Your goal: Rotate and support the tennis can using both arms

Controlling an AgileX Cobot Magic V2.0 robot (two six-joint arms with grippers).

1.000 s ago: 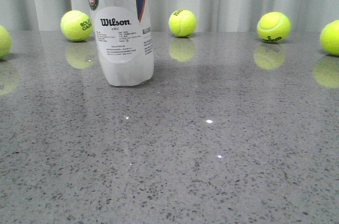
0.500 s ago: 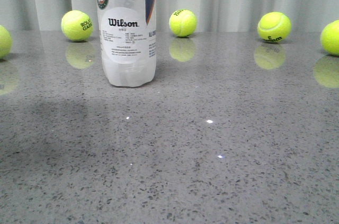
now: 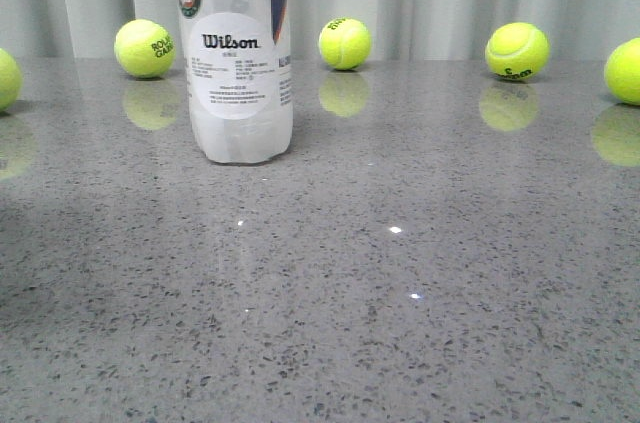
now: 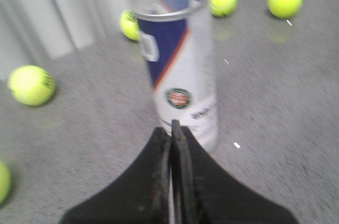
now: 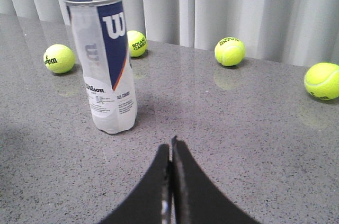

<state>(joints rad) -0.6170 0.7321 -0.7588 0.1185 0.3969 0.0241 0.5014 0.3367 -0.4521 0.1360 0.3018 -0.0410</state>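
The tennis can (image 3: pixel 238 53) stands upright on the grey stone table, left of centre in the front view, its white Wilson label facing the camera. It also shows in the left wrist view (image 4: pixel 183 60) and the right wrist view (image 5: pixel 104 60). My left gripper (image 4: pixel 172 128) is shut and empty, its tips about level with the can's top; I cannot tell whether they touch it. My right gripper (image 5: pixel 171 147) is shut and empty, a short way from the can's base. Neither gripper shows in the front view.
Several yellow-green tennis balls lie along the table's far edge before a pale curtain: one left of the can (image 3: pixel 144 48), one behind it to the right (image 3: pixel 344 43), one further right (image 3: pixel 516 50), and one at each side edge (image 3: pixel 625 71).
The can was tilted and shifted left one second ago; now it stands upright and slightly further right. A shadow has spread over the table's left part.
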